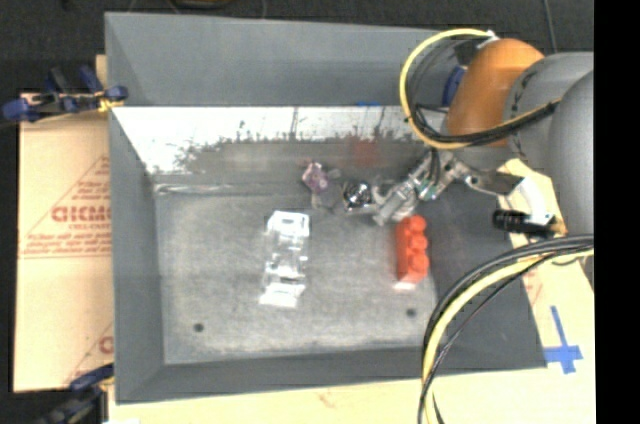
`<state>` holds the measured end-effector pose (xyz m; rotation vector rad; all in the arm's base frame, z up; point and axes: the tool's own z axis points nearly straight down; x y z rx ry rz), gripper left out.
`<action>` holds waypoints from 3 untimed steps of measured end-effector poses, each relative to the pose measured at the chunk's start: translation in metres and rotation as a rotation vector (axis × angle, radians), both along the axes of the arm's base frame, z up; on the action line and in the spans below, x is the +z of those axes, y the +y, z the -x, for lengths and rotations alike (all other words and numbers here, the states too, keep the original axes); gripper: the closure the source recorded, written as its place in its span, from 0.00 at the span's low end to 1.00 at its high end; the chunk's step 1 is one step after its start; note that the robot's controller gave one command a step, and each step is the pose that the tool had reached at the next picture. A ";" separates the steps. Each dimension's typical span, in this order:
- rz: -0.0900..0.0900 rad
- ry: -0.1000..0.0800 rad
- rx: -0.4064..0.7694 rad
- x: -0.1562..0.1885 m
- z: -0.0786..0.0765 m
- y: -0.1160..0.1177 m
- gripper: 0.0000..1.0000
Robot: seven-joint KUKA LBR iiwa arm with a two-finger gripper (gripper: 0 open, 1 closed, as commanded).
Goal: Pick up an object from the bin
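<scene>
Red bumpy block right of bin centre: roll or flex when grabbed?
Red block looks rigid plastic, so probably won't flex. It lies flat and long, so likely slides rather than rolls. Its rounded bumps may make a grip slip.

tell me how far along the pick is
Done: the hand is down in the bin, near the back wall, right of middle. In hand: it sits beside a small dark shiny piece, just behind the red block; I can't tell if it grips anything. Left: the grasp and lift. The red block, white plastic piece and purple piece all lie on the floor.
</scene>
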<state>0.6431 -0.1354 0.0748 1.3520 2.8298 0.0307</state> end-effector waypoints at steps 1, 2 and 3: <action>0.009 -0.003 -0.005 0.002 0.000 -0.006 1.00; 0.017 0.004 0.005 0.052 -0.002 -0.007 1.00; 0.018 0.003 0.011 0.120 -0.005 -0.009 1.00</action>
